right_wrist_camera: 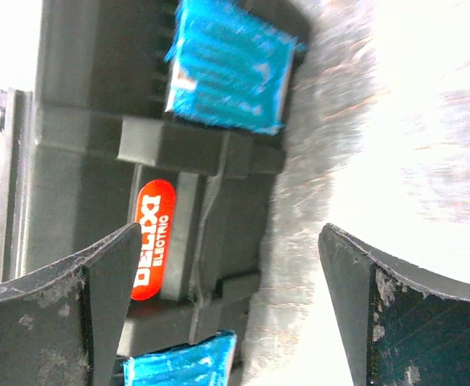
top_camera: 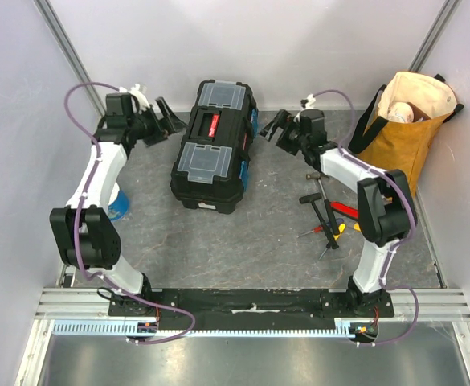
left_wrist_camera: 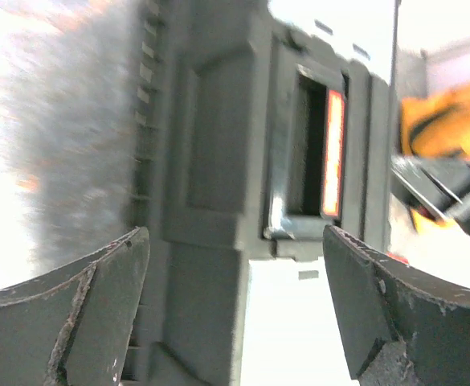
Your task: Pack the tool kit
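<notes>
The black toolbox (top_camera: 214, 145) stands shut in the middle of the table, with its red handle panel (top_camera: 210, 125) and two clear-lidded compartments on top. My left gripper (top_camera: 174, 121) hovers open just left of the box and holds nothing. In the left wrist view the toolbox (left_wrist_camera: 210, 161) fills the space ahead of the left gripper (left_wrist_camera: 235, 273). My right gripper (top_camera: 269, 125) is open and empty just right of the box. The right wrist view shows the right gripper (right_wrist_camera: 230, 273) facing a blue latch (right_wrist_camera: 226, 68) and a red label (right_wrist_camera: 153, 237). A hammer (top_camera: 315, 195), red-handled pliers (top_camera: 344, 211) and screwdrivers (top_camera: 321, 233) lie at the right.
A mustard-yellow tote bag (top_camera: 403, 121) stands at the back right corner. A small blue-and-white cup (top_camera: 119, 206) sits beside the left arm. White walls close in the table on three sides.
</notes>
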`<state>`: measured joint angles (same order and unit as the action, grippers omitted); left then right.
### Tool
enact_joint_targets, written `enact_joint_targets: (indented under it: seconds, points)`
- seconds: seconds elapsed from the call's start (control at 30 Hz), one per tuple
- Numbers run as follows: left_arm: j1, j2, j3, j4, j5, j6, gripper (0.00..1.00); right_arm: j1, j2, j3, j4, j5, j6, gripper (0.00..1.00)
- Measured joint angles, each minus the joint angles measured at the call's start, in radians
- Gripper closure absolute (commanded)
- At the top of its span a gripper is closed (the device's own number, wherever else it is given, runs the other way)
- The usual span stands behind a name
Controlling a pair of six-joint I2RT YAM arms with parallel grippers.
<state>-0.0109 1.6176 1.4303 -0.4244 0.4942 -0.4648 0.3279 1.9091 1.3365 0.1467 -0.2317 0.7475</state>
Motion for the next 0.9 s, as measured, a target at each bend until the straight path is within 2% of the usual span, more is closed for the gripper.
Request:
enact_joint_targets:
  seconds: [0.17,0.2,0.3,0.47,0.67,0.77,0.9]
  points:
    - [0.054,-0.012,0.091,-0.026,-0.207,0.010,0.04,-0.064,-0.122,-0.054,-0.069,0.124,-0.043,0.02]
    - [0.064,-0.020,0.092,-0.034,-0.240,0.013,0.01,-0.074,-0.145,-0.071,-0.074,0.145,-0.056,0.02]
    - [0.100,-0.035,0.092,-0.058,-0.262,0.023,0.01,-0.086,-0.211,-0.136,-0.083,0.183,-0.087,0.02]
    - [0.169,-0.063,0.024,-0.028,-0.149,0.022,0.01,-0.083,-0.235,-0.250,-0.030,0.093,-0.079,0.02]
    - [0.177,-0.101,-0.113,0.045,0.080,-0.003,0.02,-0.076,-0.238,-0.461,0.158,-0.090,0.063,0.02]
    - [0.156,-0.106,-0.173,0.082,0.172,-0.016,0.02,-0.050,-0.219,-0.471,0.277,-0.171,0.131,0.02]
    - [0.122,-0.106,-0.216,0.097,0.229,-0.017,0.02,0.017,-0.183,-0.465,0.425,-0.239,0.214,0.02]
